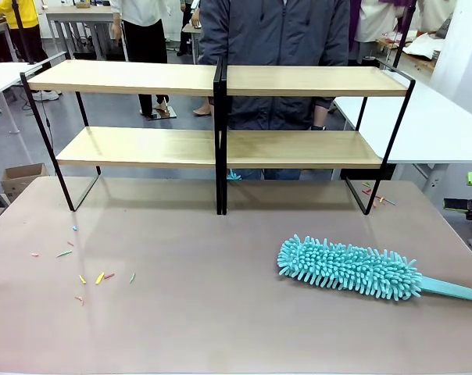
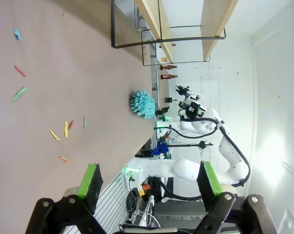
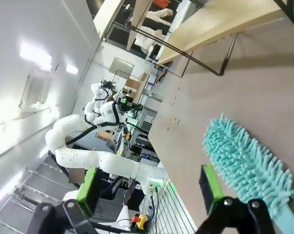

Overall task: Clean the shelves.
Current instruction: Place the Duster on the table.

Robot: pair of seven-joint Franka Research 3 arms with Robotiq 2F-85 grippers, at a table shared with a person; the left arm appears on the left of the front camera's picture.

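Two-tier light-wood shelves in black frame stand at far tabletop edge; fluffy teal duster lies near-right, apart. My right gripper gapes wide beside it; left gripper wide too. Left wrist shows coloured scraps, perhaps paper.

Left gripper hanging open over the tabletop

Small coloured scraps dot the frame's left, a teal duster lies mid-frame, the shelves run along the top, and the other white arm stands lower right.

Shelves are light matte wood on thin black metal, duster is fluffy teal chenille with a smooth plastic handle, tabletop smooth matte beige.
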